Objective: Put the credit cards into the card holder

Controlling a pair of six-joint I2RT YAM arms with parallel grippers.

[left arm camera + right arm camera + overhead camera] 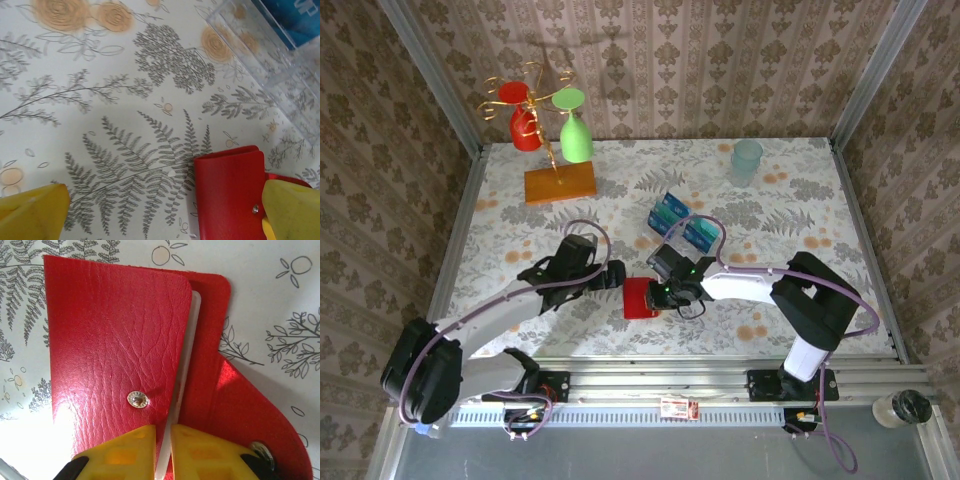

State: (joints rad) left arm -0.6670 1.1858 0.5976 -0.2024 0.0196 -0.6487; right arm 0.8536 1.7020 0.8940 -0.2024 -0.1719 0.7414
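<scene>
The card holder (110, 340) lies flat on the patterned table (520, 215), in the near centre, between my two grippers. My right gripper (162, 452) sits at the holder's right side with its yellow fingers (120, 452) drawn almost together. They are clamped on a thin pale strip (186, 360) that runs up the slot beside the front panel. I cannot tell whether this strip is a card seen edge-on or part of the lining. The front panel carries a metal snap stud (138, 400) just ahead of my left-hand finger. The outer flap (250, 415) is folded out to the right and lies on the table. My left gripper (162, 212) is released, its fingers (32, 210) spread wide. One finger sits over bare table and the other overlaps the holder's corner beside a stud. I cannot tell whether that finger touches the holder. The credit cards (672, 212) stand in a clear acrylic rack (280, 85) just beyond the holder, blue faces showing. Farther back stand a pale teal cup (747, 160) on the right and a wire stand (548, 135) on a wooden base on the left, bearing one red and one green glass.
</scene>
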